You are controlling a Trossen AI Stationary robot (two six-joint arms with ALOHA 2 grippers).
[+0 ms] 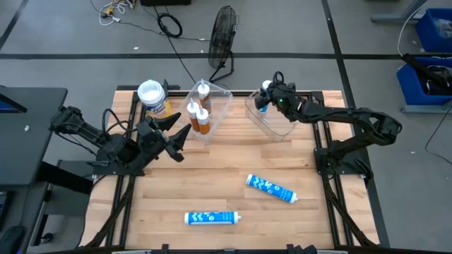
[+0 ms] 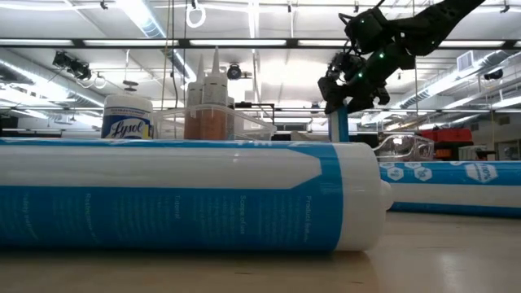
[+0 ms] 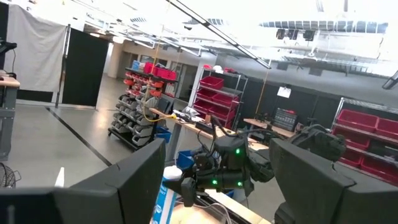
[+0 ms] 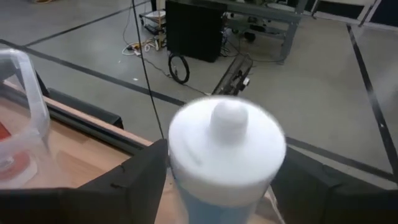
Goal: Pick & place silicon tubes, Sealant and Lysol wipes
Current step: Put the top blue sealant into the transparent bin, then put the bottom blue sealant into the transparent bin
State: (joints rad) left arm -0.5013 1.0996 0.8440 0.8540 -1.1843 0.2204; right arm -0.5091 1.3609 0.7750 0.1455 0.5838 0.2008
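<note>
Bright overhead strip lights, ceiling glare, soft shadows, blurred near tube
</note>
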